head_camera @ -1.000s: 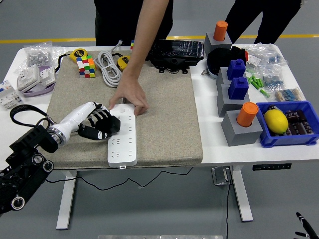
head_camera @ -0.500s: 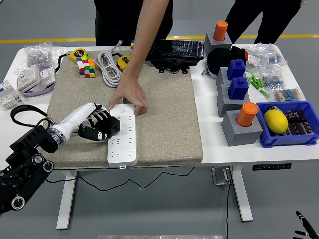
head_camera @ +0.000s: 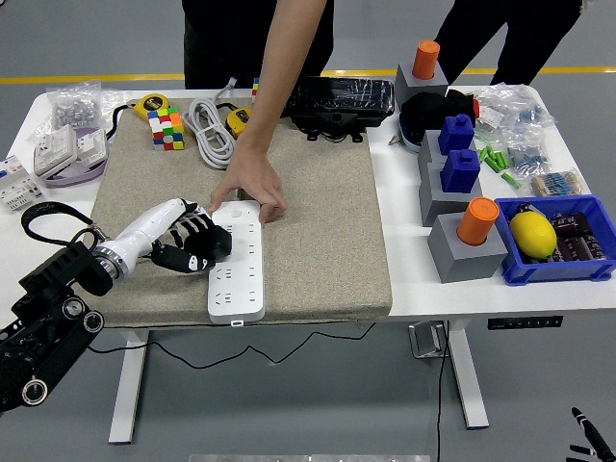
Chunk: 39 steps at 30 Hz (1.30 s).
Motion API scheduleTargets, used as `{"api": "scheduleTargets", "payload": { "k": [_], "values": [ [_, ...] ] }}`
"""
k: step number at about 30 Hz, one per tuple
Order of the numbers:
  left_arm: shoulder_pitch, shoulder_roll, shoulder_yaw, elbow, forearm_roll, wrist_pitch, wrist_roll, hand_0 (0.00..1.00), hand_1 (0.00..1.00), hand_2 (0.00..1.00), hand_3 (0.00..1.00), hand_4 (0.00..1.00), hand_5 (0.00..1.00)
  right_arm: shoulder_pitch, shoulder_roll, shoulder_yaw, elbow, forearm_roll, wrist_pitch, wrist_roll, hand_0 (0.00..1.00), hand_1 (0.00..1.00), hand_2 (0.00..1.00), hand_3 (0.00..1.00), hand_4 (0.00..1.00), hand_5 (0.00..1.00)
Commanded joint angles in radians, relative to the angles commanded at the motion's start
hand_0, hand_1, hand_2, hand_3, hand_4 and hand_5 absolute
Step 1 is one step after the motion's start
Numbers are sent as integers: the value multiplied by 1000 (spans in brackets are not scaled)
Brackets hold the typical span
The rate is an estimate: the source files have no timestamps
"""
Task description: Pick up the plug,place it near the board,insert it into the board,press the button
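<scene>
A white power strip (head_camera: 240, 265) lies lengthwise on the beige mat (head_camera: 318, 221), its near end at the mat's front edge. My left hand (head_camera: 195, 243), black fingers on a white forearm, rests against the strip's left side with its fingers curled; a small white spot shows on them, and I cannot tell whether it is a plug. A person's hand (head_camera: 250, 188) presses down on the strip's far end. A coiled white cable (head_camera: 210, 133) lies at the mat's far left. My right hand just shows at the bottom right corner of the view.
A colour cube (head_camera: 166, 128) and yellow tape measure (head_camera: 149, 104) sit at the mat's far left, a black case (head_camera: 342, 101) at the back. Grey blocks with blue and orange pegs (head_camera: 462, 192) and a blue bin holding a lemon (head_camera: 532, 233) stand on the right.
</scene>
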Motion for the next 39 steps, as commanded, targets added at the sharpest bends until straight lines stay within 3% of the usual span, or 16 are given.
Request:
{"api": "scheduleTargets", "payload": {
  "k": [20,21,26,27,39],
  "values": [
    [-9,13,13,11,-1,1,-3,359,543,480,522,750,2,0,-1,1,0,0,-1,0,837,750,713,765,998,943],
    [-9,14,15,11,-1,2,-3,399,567,550,533,767,2,-1,-1,1,0,0,-1,0,838,751,713,765,998,942],
    [-10,15,17,14,0,5,-6,399,567,550,533,767,2,-3,-2,0,0,2,-1,0,838,751,713,765,998,942],
    [-10,15,17,14,0,6,-6,435,618,596,540,777,2,-3,-2,0,0,3,-1,0,837,750,713,765,998,942],
    [-20,25,28,14,0,8,-10,463,666,623,557,792,2,-4,-3,-6,0,9,0,0,837,750,713,766,998,942]
  ]
}}
